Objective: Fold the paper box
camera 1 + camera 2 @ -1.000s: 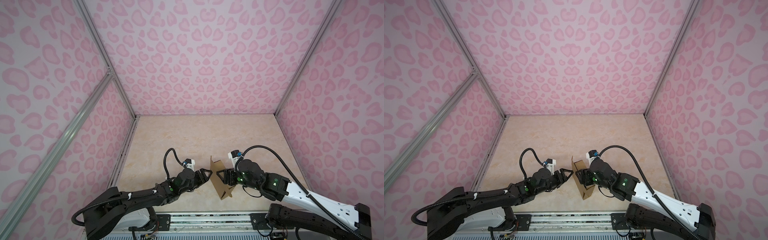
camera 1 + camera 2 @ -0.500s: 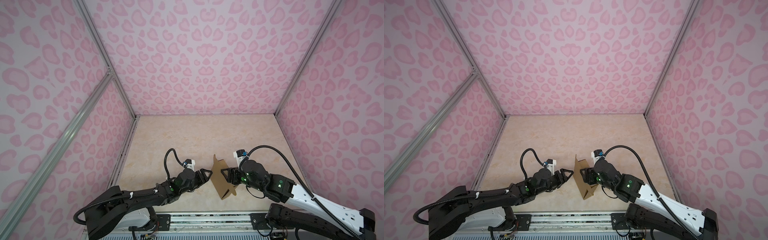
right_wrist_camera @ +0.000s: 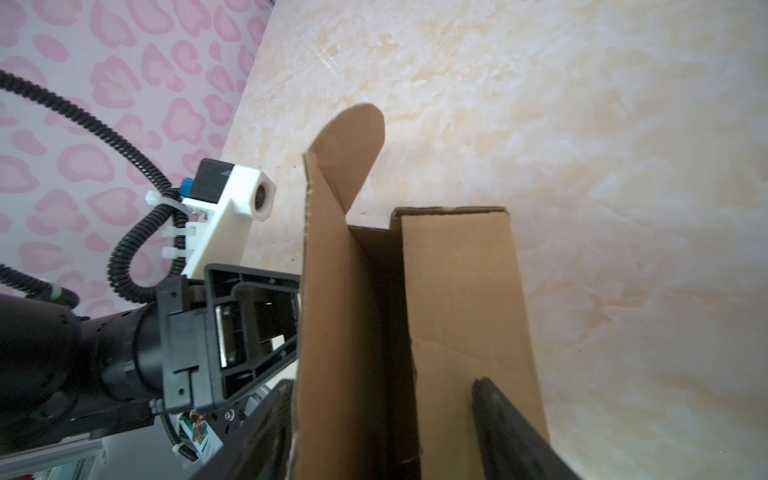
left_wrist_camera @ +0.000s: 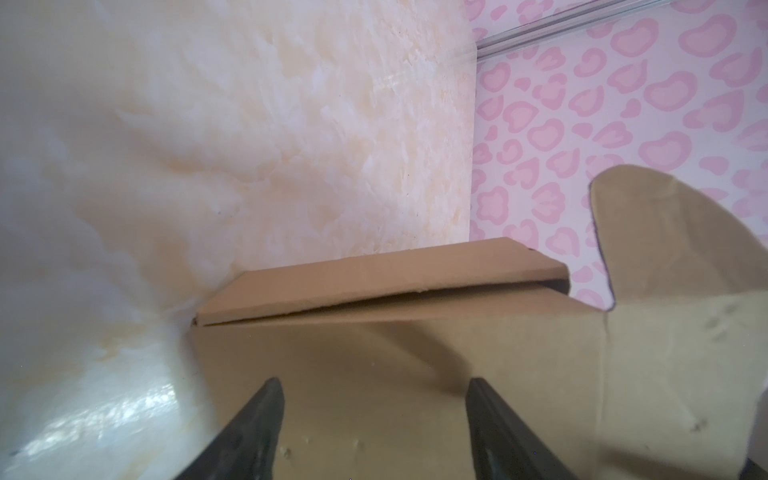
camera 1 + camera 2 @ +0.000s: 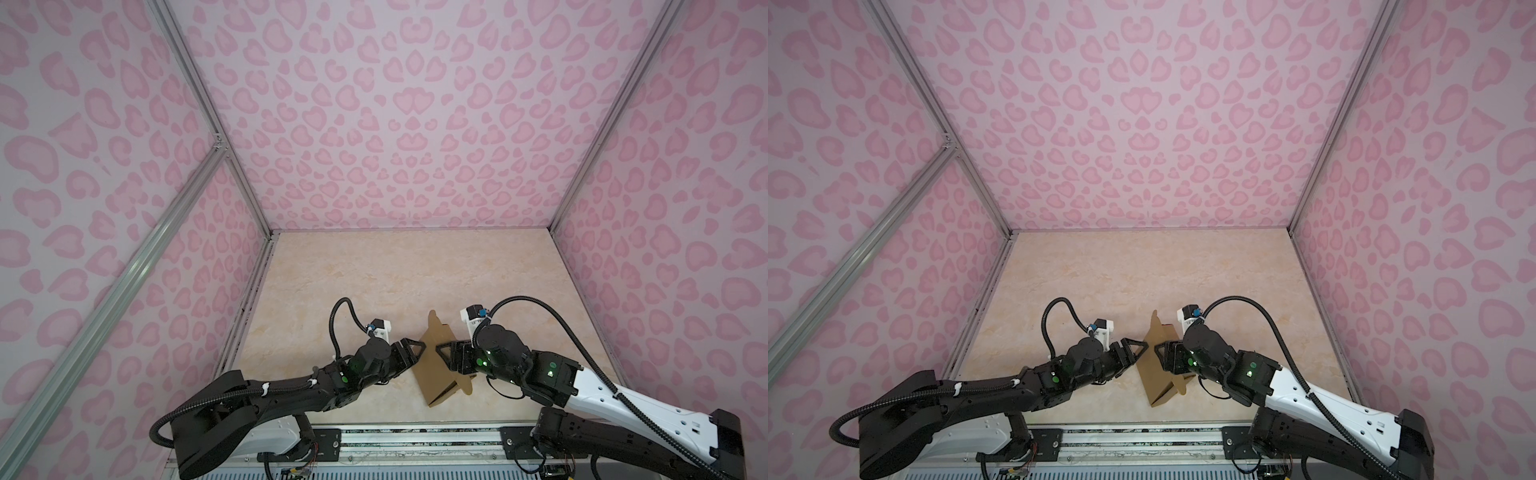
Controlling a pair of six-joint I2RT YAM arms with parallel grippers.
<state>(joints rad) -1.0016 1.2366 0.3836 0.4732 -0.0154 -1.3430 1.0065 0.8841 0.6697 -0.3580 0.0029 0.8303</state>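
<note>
Pink patterned walls (image 5: 395, 124) on 3 sides, with a marbled beige counter (image 5: 374, 270) below. 2 arms reach in from the front edge and meet low in the centre.

Between them is the paper box (image 5: 434, 378). It is brown cardboard, part-folded, stood on edge on the counter close to the front. Its big panel is upright and leans a bit. 1 side wall (image 3: 457, 291) is doubled over but not pressed flat.

On 1 face is the left gripper (image 5: 419, 351). Its fingers (image 4: 257, 424) are spread with nothing between them. The tips are at or just off the panel, and I can't tell if they touch.

On the opposite side is the right gripper (image 5: 441, 353). Its fingers (image 3: 511, 424) are wide apart and straddle the box, 1 behind the tall panel and 1 over the folded wall. I can't tell if they pinch it or only sit around it.

A rounded tab (image 3: 353, 141) stands free at the panel's top corner.

Risks, my read:
- The box balances on an edge, so an uneven push from either side would likely tip it or skid it on the glossy counter.
- The folded wall may spring back if released before anything locks it.
- The tab could crumple if a finger catches it.
- The front edge is near, so a shove that way could send the box off.
</note>
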